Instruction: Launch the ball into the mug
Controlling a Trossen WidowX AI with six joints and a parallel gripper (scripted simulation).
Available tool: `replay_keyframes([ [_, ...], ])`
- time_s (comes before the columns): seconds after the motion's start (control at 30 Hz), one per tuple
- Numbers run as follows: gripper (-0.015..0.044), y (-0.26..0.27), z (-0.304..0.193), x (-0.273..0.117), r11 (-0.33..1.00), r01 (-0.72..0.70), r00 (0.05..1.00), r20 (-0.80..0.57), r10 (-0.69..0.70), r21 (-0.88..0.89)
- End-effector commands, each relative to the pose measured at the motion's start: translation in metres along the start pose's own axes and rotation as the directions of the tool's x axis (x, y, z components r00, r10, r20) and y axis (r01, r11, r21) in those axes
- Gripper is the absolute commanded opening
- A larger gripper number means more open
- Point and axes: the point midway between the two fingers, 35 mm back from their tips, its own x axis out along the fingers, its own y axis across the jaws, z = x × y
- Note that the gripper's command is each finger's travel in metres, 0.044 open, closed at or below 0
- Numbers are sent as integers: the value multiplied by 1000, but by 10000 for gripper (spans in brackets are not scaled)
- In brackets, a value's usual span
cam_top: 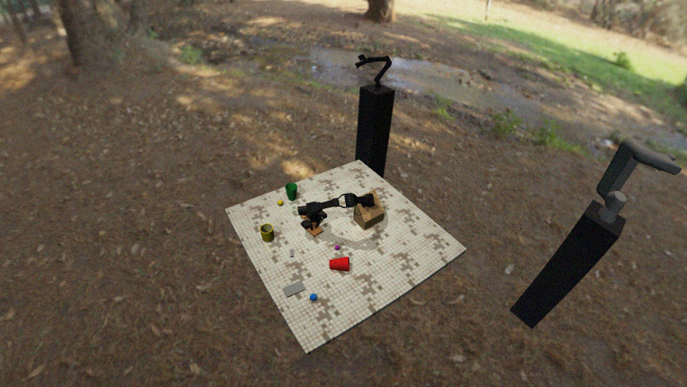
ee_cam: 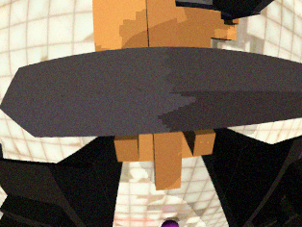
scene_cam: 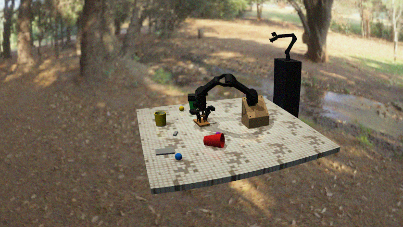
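Jaws of the gripper [cam_top: 315, 225] [scene_cam: 202, 121] pinch the orange catapult [cam_top: 314, 231] [scene_cam: 201, 122] [ee_cam: 167, 165], with open tabletop [cam_top: 408, 269] [scene_cam: 253, 152] between it and the yellow mug [cam_top: 267, 233] [scene_cam: 160, 118] near the left edge.

Tool [cam_top: 312, 225] [scene_cam: 202, 120] [ee_cam: 159, 126] pointed down, fingers clamped.
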Motion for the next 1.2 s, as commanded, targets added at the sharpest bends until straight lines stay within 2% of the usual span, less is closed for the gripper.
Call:
replay_keyframes([
  [0.0, 0, 1, 3, 2, 1000, -12, 1000, 2, 12, 11],
  [0.3, 0, 0, 0, 6, 1000, 0, 1000, 0, 0, 0],
  [0.73, 341, 0, 0, 6, 1000, 0, 1000, 0, 0, 0],
  [0.8, 394, 1, 1, -4, 1000, 0, 1000, 2, 0, 0],
  [0.87, 440, 3, 2, -34, 1000, 1, 1000, 6, -1, 1],
  [1.0, 440, -1, 1, -90, 1000, 4, 1000, 6, -4, 2],
  [1.07, 440, -1, 0, -93, 1000, 4, 1000, 6, -4, 2],
  [1.1, 440, -3, 4, -74, 1000, 8, 1000, -2, -8, 20],
  [1.17, 440, -3, 4, -74, 1000, 8, 1000, -2, -8, 20],
])
